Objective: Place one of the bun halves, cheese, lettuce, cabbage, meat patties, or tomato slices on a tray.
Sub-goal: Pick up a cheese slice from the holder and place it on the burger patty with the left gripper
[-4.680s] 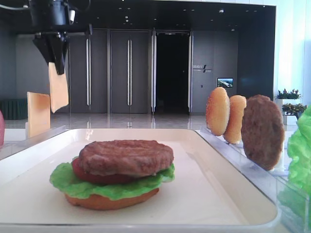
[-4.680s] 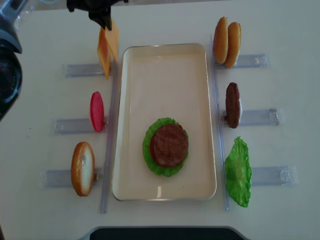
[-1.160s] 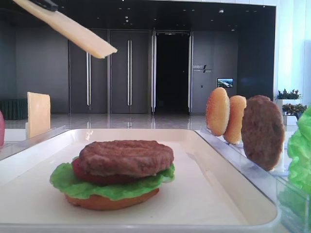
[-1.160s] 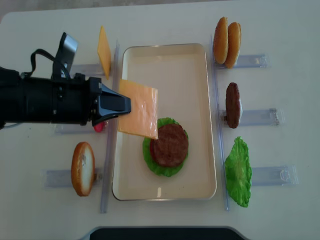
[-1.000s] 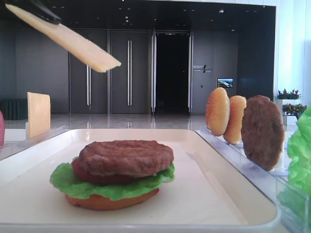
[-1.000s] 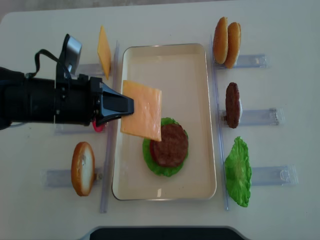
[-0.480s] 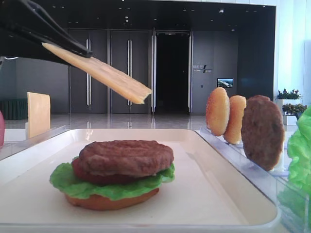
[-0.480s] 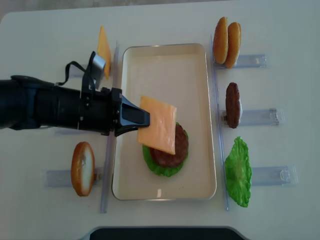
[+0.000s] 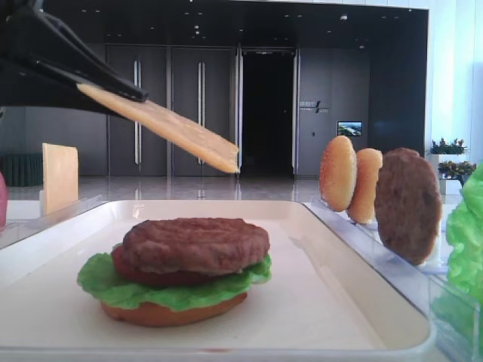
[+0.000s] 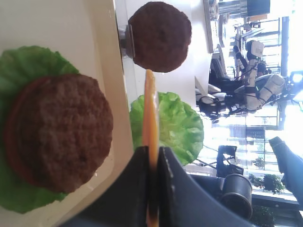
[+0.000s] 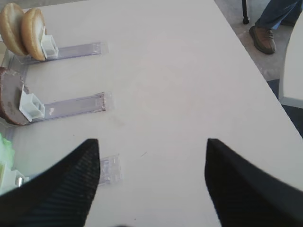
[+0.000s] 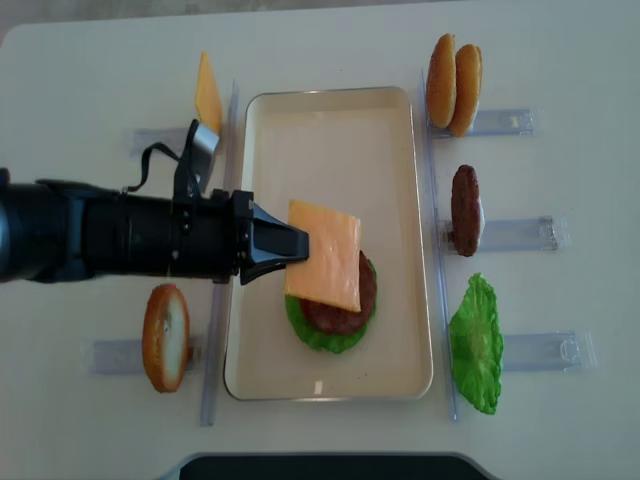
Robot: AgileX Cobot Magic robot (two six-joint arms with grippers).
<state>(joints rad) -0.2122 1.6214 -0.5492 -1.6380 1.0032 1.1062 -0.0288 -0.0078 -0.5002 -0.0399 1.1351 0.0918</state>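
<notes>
While cheese [image 12: 325,254] overhangs patty [image 12: 345,300] | tomato mostly hidden | left gripper [image 12: 292,245] clamped

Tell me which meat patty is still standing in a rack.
The meat patty on edge in the clear rack right of the tray. The other patty lies flat atop the stack on the tray.

Open air separates the tilted cheese [image 9: 162,127] from the patty [image 9: 196,244] below.

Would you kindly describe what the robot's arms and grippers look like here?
The left arm is a thick black tube with a looped black cable and a grey camera block; its left gripper tapers into slim black fingers. The right gripper shows two broad black, finely ribbed fingers.
</notes>
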